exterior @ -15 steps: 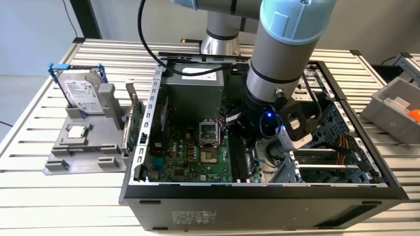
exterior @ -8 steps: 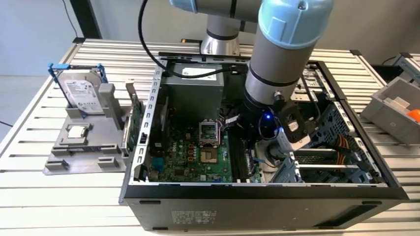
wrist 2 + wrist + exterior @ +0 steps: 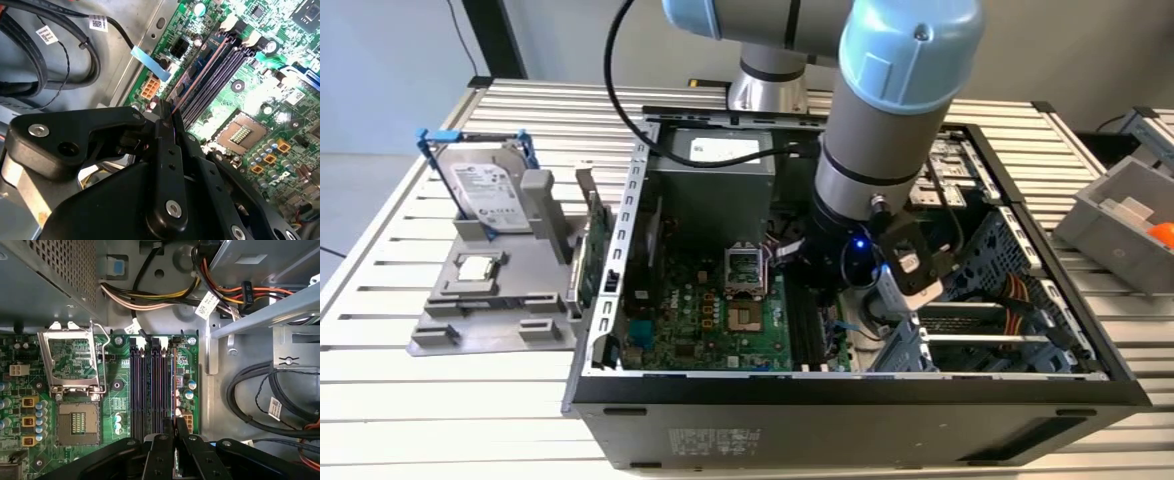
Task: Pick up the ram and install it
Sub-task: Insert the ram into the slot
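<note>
Over motherboard slots [image 3: 150,390], pincer [image 3: 175,427] hiding ram [image 3: 173,385] — edge-on

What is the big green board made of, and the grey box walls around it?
The green board looks like stiff plastic-like circuit board with a glossy green coat; shiny metal dots and dark chips sit on it. The box wall looks like bare grey sheet metal: dull sheen, punched little holes, folded edges. I can't be fully sure from looks alone.
</note>
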Robot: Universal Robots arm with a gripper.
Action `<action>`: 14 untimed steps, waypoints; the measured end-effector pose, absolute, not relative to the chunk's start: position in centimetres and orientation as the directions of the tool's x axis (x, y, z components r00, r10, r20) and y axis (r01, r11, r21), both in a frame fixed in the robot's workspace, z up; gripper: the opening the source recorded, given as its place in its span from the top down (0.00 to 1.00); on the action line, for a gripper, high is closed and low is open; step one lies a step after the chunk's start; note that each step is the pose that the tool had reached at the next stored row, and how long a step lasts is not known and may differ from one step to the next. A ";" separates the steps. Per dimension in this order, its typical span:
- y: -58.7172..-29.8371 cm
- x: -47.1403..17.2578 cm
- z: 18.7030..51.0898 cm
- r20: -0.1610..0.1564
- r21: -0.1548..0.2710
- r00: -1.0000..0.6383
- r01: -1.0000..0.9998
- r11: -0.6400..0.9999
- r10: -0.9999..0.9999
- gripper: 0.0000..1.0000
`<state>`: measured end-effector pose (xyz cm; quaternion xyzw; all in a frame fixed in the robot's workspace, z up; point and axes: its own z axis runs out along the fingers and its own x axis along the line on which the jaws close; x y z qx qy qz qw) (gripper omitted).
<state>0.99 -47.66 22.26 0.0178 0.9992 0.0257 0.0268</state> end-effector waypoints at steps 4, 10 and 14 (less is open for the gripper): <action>-47.7 0.9 22.2 -0.052 0.051 -0.998 0.028 0.998 0.031 1.00; -47.7 0.9 22.4 -0.052 0.051 -0.998 0.021 0.998 0.024 1.00; -47.8 0.9 22.4 -0.052 0.051 -0.999 0.009 0.999 0.012 1.00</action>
